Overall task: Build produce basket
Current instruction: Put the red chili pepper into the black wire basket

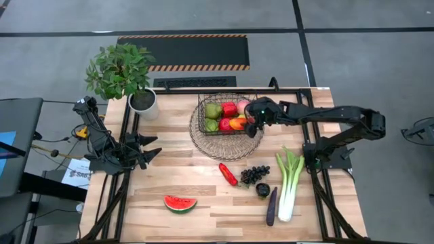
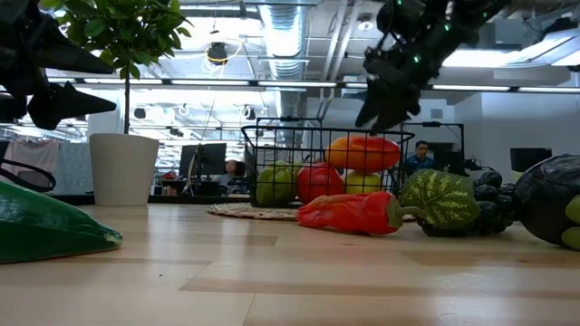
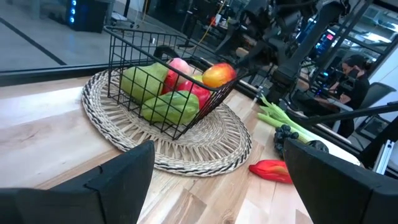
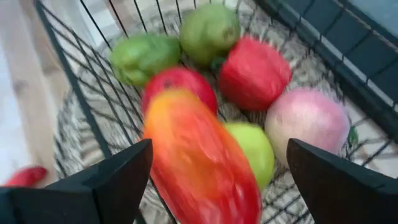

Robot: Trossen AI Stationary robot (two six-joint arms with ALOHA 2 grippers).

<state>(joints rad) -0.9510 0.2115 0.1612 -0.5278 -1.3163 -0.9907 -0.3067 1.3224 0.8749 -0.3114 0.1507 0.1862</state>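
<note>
The dark wire basket (image 1: 201,108) stands on a round woven tray (image 1: 224,148) at the table's far middle. In it lie green pears (image 4: 208,31), a red apple (image 4: 254,73), a pale pink peach (image 4: 308,124) and, on top, the orange-red mango (image 4: 199,162), resting on the fruit below. My right gripper (image 1: 253,122) hovers open just above the basket's right end, its fingers standing to either side of the mango without touching it. My left gripper (image 1: 150,152) waits open at the table's left.
On the near half lie a red chili (image 1: 228,174), dark grapes (image 1: 255,174), a leek (image 1: 289,183), a purple eggplant (image 1: 272,206) and a watermelon slice (image 1: 180,202). A potted plant (image 1: 143,103) stands at the far left.
</note>
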